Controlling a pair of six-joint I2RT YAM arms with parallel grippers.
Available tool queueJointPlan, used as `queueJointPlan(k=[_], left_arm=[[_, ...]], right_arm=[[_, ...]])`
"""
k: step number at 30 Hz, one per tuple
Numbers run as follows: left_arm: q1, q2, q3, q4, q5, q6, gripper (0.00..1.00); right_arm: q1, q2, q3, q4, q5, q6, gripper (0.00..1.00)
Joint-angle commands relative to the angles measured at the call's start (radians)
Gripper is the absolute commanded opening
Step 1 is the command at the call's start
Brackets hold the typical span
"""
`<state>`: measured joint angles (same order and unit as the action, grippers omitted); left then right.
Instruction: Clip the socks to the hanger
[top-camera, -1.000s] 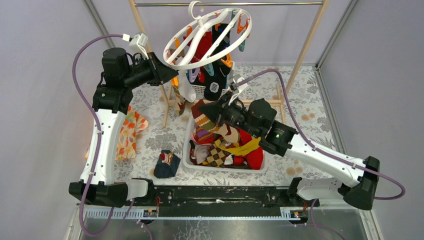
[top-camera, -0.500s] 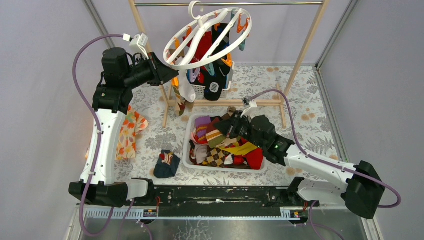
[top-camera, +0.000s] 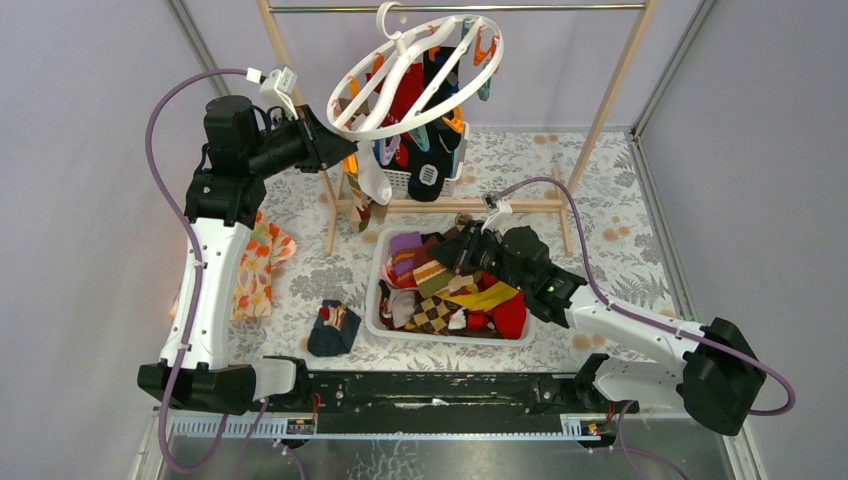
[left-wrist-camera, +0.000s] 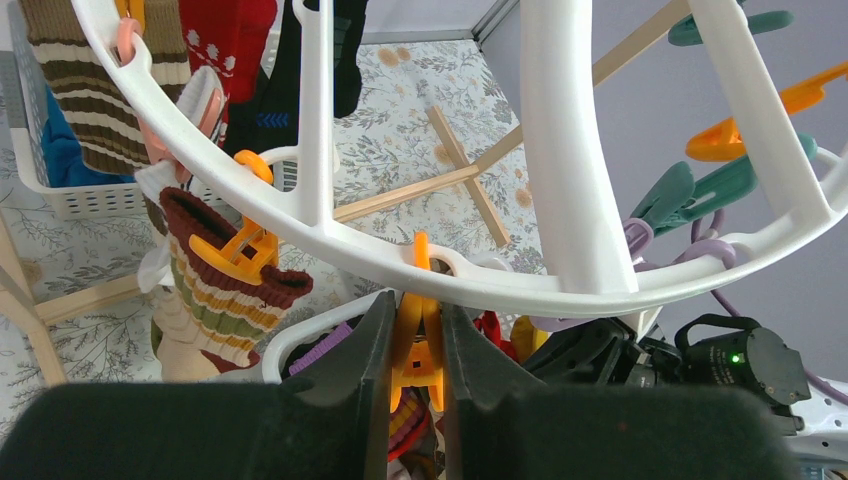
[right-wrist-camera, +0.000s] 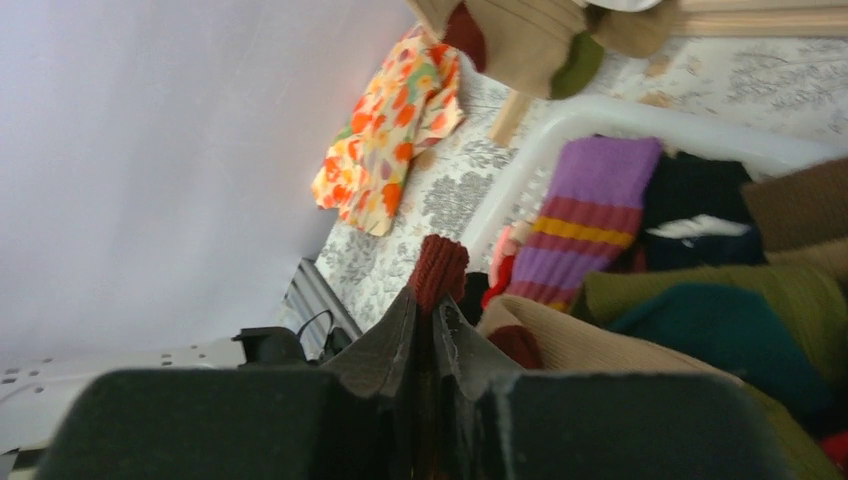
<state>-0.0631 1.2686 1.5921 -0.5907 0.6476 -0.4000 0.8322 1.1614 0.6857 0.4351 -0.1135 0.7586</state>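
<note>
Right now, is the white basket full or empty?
Full: socks of many colours are heaped in the basket up to its rim.

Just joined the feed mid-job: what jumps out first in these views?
The white ring hanger, hung from the rod at the back with socks clipped on, stands out most; the left fingers pinch an orange clip beneath its rim. Mid-table, a white basket heaped with colourful socks sits below the right fingers, a dark red cuff at their tips.
</note>
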Motion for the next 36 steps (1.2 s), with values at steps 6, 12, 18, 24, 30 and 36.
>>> queueJointPlan(k=[6, 12, 18, 24, 30, 36], left_arm=[[0.000, -0.015, -0.009, 0.010, 0.093, -0.015, 0.00], [0.000, -0.020, -0.041, 0.079, 0.173, -0.086, 0.00], [0.000, -0.027, -0.078, 0.170, 0.250, -0.164, 0.00], [0.000, -0.029, -0.096, 0.214, 0.276, -0.204, 0.00], [0.002, -0.026, -0.107, 0.245, 0.303, -0.230, 0.00], [0.012, -0.019, -0.091, 0.259, 0.328, -0.241, 0.00]], right_arm=[[-0.059, 0.111, 0.102, 0.466, -0.289, 0.127, 0.00], [-0.117, 0.262, 0.215, 0.656, -0.356, 0.294, 0.00], [-0.149, 0.435, 0.308, 0.907, -0.423, 0.478, 0.00], [-0.153, 0.640, 0.461, 1.195, -0.517, 0.720, 0.00], [-0.153, 0.685, 0.501, 1.238, -0.550, 0.766, 0.00], [-0.151, 0.626, 0.425, 1.197, -0.547, 0.731, 0.00]])
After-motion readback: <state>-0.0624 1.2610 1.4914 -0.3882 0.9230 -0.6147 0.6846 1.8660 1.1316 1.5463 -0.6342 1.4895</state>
